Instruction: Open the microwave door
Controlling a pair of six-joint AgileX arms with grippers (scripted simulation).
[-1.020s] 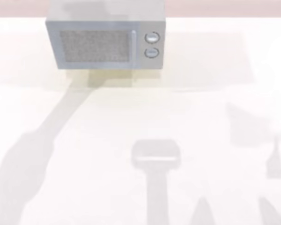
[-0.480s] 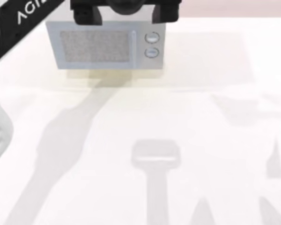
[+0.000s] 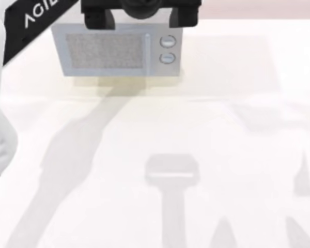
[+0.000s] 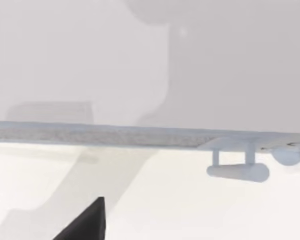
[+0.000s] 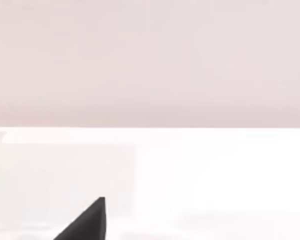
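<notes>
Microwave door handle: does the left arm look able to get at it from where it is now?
Probably yes. The left gripper hovers over the microwave, whose microwave door is shut, and the left wrist view shows the handle standing proud of the door with nothing in front of it. It would need to come down in front first.

Microwave (image 3: 116, 51) at table (image 3: 196, 155) far edge, left of centre; door (image 3: 104, 51) left of knobs (image 3: 167, 49); left hand (image 3: 140, 13) above microwave top.

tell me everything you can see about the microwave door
The microwave door is a flat light-grey panel with a large speckled mesh window, filling most of the microwave front at the table's far left. A slim vertical handle runs along its edge beside the two knobs. It is shut, flush with the front. The left gripper hangs above; nothing touches the door.
</notes>
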